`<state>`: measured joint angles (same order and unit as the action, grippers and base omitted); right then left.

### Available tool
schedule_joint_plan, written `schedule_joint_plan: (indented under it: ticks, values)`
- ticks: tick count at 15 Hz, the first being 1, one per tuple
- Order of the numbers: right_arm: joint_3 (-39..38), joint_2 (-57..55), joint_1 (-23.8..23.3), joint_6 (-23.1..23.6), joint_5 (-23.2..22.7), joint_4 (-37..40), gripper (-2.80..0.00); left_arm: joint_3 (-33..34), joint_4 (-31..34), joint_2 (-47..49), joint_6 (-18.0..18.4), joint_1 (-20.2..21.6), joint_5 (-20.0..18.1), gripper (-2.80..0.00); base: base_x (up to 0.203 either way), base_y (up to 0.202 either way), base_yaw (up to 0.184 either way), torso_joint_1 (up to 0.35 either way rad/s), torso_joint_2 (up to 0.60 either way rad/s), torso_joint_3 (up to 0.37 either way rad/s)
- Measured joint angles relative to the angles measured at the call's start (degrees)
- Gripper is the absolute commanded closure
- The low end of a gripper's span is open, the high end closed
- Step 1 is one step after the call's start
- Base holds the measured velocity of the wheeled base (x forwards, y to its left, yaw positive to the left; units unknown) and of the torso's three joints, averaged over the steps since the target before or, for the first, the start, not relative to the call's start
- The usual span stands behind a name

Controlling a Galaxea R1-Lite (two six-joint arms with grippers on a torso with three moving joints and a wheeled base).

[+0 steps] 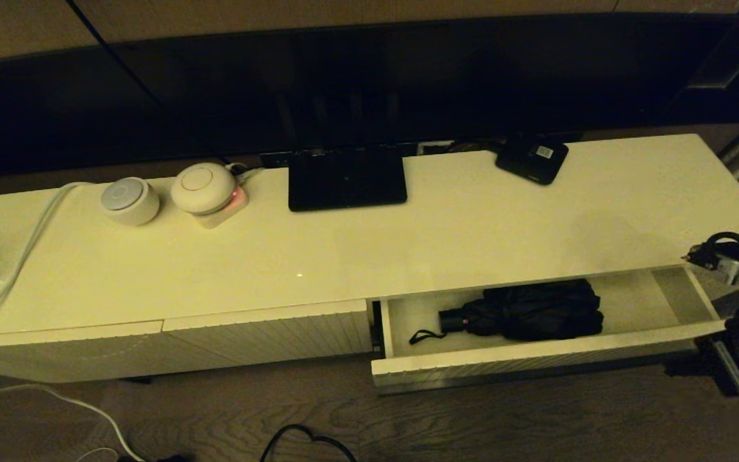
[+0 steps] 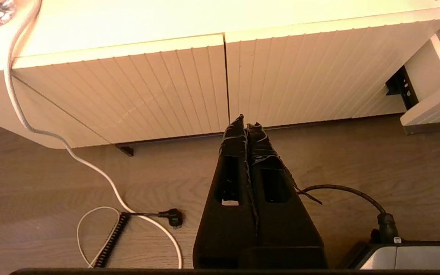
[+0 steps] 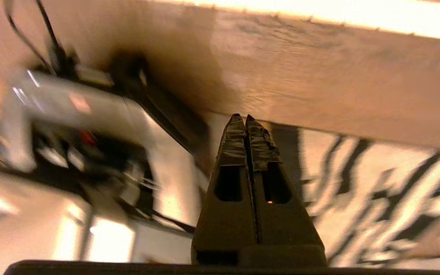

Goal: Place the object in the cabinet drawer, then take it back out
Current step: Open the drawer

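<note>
Umbrella (image 1: 530, 311) lying mid drawer (image 1: 536, 356), lower right of head frame, pulled open, bare floor toward its right end. Right gripper (image 3: 246, 119) pinched closed, empty, off drawer's right edge. Left gripper (image 2: 246, 121) closed, low before shut fronts

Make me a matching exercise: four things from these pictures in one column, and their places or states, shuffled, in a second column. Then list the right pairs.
Things:
1. umbrella
2. cabinet drawer
3. small black box
4. left gripper

Places or states:
A. on the cabinet top, towards the back right
B. shut, empty, low before the closed ribbed fronts
C. lying inside the drawer
D. pulled open

Pairs: 1-C, 2-D, 3-A, 4-B
</note>
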<state>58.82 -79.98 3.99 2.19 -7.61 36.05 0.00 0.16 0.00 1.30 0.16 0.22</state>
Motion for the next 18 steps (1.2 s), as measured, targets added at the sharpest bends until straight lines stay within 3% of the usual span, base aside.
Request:
schedule_joint_plan:
  ticks: [4,9,14,18]
  values:
    - [5.8,-5.7,1.7,-10.1,0.1,-1.1,0.0,0.0,0.0,0.0,0.0,0.0,0.0,0.0,0.0,0.0,0.0,0.0,0.0,0.0]
    - [10.5,-12.5,4.3,-15.0,0.9,-1.7,0.0,0.0,0.0,0.0,0.0,0.0,0.0,0.0,0.0,0.0,0.0,0.0,0.0,0.0]
    - [15.2,-20.4,8.3,-18.9,8.5,-4.1,0.0,0.0,0.0,0.0,0.0,0.0,0.0,0.0,0.0,0.0,0.0,0.0,0.0,0.0]
    - [17.9,-24.5,9.8,-21.3,9.1,-4.9,0.0,0.0,0.0,0.0,0.0,0.0,0.0,0.0,0.0,0.0,0.0,0.0,0.0,0.0]
